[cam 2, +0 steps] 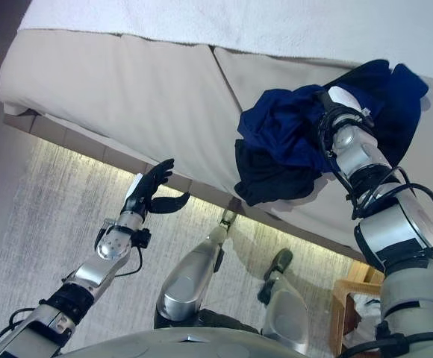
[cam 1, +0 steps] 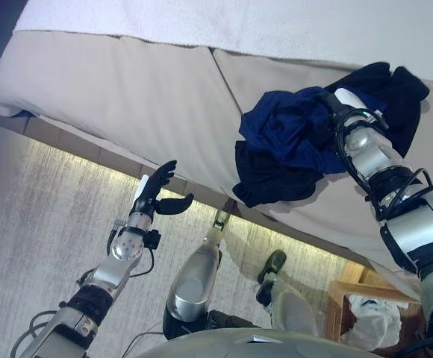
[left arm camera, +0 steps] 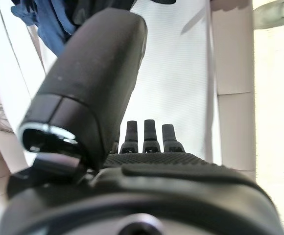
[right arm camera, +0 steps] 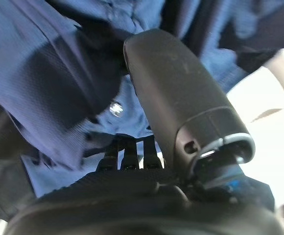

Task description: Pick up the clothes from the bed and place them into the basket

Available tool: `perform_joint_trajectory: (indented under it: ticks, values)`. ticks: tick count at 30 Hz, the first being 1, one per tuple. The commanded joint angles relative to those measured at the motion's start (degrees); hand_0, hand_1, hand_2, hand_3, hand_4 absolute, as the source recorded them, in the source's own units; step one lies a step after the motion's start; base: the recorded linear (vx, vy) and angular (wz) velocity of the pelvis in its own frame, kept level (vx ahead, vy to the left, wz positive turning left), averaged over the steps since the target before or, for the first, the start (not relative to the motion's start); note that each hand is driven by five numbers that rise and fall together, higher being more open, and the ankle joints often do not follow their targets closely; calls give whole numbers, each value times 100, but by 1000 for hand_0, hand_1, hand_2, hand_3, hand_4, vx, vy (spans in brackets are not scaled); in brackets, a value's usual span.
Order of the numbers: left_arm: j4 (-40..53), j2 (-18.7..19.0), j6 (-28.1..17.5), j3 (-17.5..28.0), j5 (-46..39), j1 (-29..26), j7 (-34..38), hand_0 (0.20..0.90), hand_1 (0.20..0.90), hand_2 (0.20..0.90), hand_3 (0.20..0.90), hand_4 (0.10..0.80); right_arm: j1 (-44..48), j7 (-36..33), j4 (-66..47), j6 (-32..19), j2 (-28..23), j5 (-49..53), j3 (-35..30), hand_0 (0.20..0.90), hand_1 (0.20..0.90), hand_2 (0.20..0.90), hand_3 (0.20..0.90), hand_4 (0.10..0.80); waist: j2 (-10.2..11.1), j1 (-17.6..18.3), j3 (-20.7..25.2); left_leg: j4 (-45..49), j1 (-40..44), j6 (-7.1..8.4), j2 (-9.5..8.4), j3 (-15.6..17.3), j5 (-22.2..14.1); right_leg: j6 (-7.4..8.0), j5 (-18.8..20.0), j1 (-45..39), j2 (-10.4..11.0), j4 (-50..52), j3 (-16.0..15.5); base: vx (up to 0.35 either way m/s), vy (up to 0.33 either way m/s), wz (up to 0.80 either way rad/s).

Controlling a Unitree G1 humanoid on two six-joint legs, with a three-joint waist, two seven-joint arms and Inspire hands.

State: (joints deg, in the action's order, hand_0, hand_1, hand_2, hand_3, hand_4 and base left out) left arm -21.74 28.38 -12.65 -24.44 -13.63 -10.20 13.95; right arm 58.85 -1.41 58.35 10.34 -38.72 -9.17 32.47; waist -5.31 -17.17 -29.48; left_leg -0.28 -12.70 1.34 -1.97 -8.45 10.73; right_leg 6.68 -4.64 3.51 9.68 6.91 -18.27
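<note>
A heap of dark blue and black clothes (cam 1: 291, 138) lies on the beige bed (cam 1: 127, 97) near its front edge, on the right. My right arm reaches into the heap from the right, and the hand lies mostly on top of the cloth in the eye views. In the right wrist view my right hand (right arm camera: 181, 98) is open, its thumb stretched over the blue cloth (right arm camera: 44, 73) and its straight fingers (right arm camera: 127, 156) pressed into the folds. Off the bed's front edge at the lower left, my left hand (cam 1: 157, 190) hangs open over the floor, holding nothing.
A wooden-framed basket (cam 1: 343, 298) stands on the floor at the lower right, beside the bed, with a white cloth (cam 1: 373, 317) in it. A white blanket (cam 1: 276, 22) covers the far part of the bed. Grey carpet lies below the bed's edge.
</note>
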Motion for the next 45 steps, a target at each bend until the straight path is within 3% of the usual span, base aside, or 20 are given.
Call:
perform_joint_trajectory:
  ticks: [1, 7, 8, 10, 24, 34, 45]
  values:
    - [817, 130, -587, 122, -205, 42, 300, 900, 900, 900, 900, 800, 1040, -178, -10, 2, -317, -153, 527, 900, 900, 900, 900, 800, -16, -3, -31, 887, -200, -310, -324, -14, -923, -381, 343, 797, 48, 625, 143, -44, 11, 0]
    - [909, 108, -589, 8, -248, 38, 467, 900, 900, 900, 900, 800, 1273, -110, 547, 160, -285, -129, 670, 900, 900, 900, 900, 800, -138, -23, -31, 944, -540, -359, -380, 10, -882, -395, 335, 1231, 56, 825, 134, -43, 27, 2]
    - [927, 110, -588, 11, -250, 49, 472, 900, 900, 900, 900, 800, 1294, -139, 579, 155, -300, -118, 690, 620, 620, 620, 573, 473, -148, -23, -31, 945, -565, -365, -386, 20, -883, -396, 331, 1271, 55, 841, 138, -41, 30, 4]
    - [969, 132, -575, 13, -266, 52, 479, 900, 900, 900, 900, 800, 1319, -271, 598, 125, -311, -92, 695, 300, 300, 300, 200, 100, -160, -23, -31, 939, -595, -378, -389, 37, -882, -391, 335, 1318, 55, 851, 144, -18, 8, 1]
    - [923, 199, -417, 127, -174, 19, 464, 900, 900, 900, 900, 800, 1040, -721, -216, -156, -497, 121, 457, 300, 300, 300, 200, 100, 83, 196, 44, 598, 356, -321, -226, 193, -1010, -285, 479, 395, 72, 299, 314, 10, -6, -4]
    - [642, 185, -101, 277, 37, 293, 297, 900, 900, 900, 900, 800, 367, -682, -1026, -356, -699, 463, -8, 300, 300, 300, 200, 100, 483, 428, 1019, 230, 1197, -300, -50, 370, -1152, -157, 631, -375, 55, -190, 635, 96, -19, -10]
    - [230, 160, -157, 364, 281, 515, -39, 900, 900, 900, 900, 800, 20, -349, -1624, -445, -855, 2542, -848, 300, 300, 300, 200, 100, 755, 595, 1729, -158, 1739, -252, 76, 466, -1160, -85, 743, -815, -51, -528, 794, 76, -27, -7]
